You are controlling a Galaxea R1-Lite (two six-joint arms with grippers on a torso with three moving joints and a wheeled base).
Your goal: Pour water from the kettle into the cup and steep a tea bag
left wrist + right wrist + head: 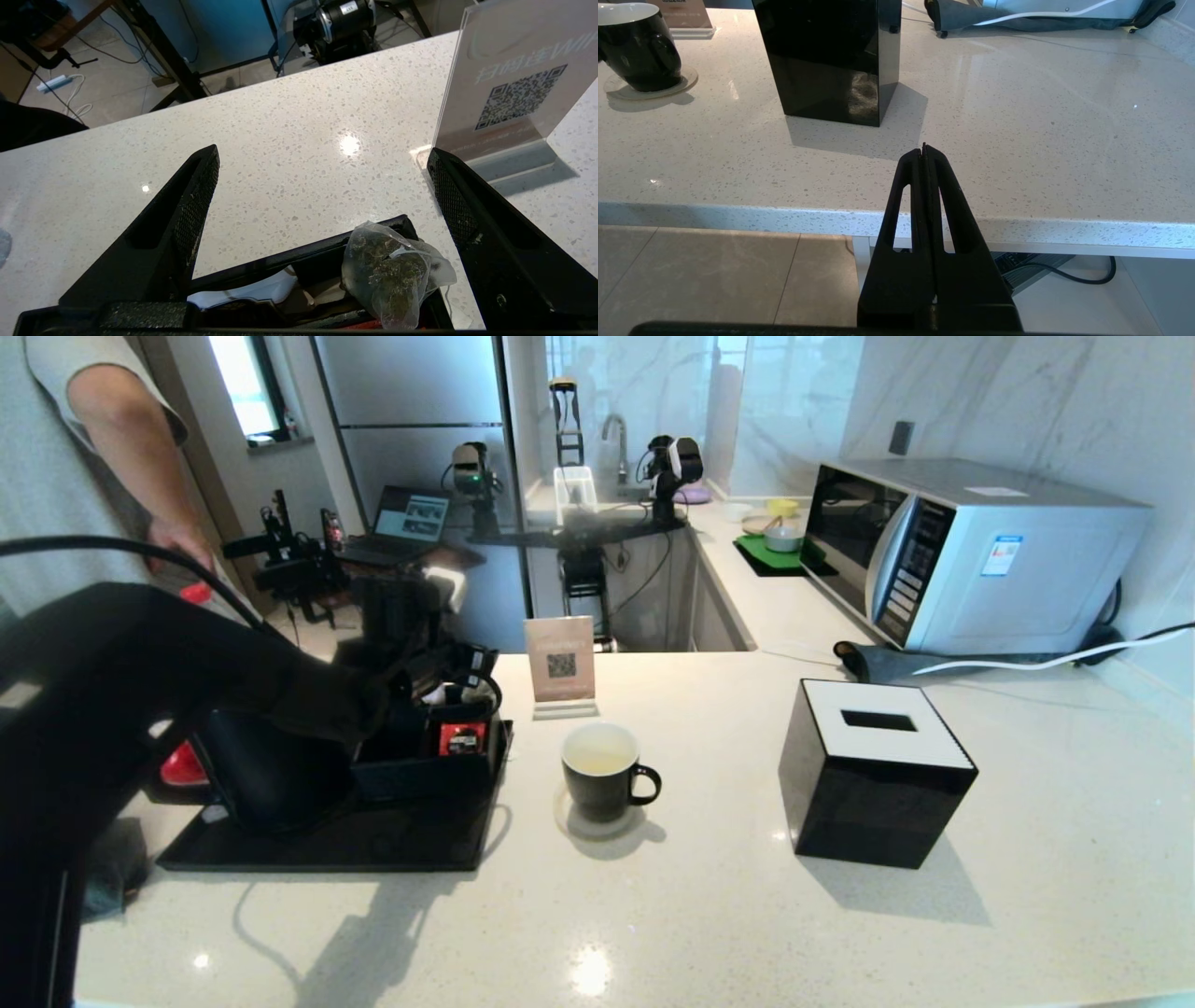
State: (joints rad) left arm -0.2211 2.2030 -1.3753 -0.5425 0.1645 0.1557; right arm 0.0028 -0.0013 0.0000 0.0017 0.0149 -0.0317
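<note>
Tea bag (395, 275): small translucent pouch of dark leaf, lying at the corner of the black organiser box (425, 761) on the black tray (327, 845), left part of the bench (747, 915); judged very light, limp and crushable, so a gentle pinch on the upper gathered part of the pouch looks best; a white tab shows against it, the string too faint to trace; Cup (602, 773): black mug, white inside, on a round coaster (597, 821) near bench centre, just in front of the QR sign (560, 663); pale yellowish water (599, 761) appears already in it, so pouring looks done and steeping is the step in hand; mug judged rigid, breakable, easily tipped if knocked. Kettle (271, 775): on the tray, partly hidden by the left arm; exact seating uncertain from the head view. Left hand (322, 191): above the organiser, fingers (196, 210) wide apart, tea bag below and between them nearer one finger, nothing gripped. Right hand (924, 154): parked low off the near bench edge, fingers pressed together, empty; black tissue box (878, 770) stands between it and the cup.
</note>
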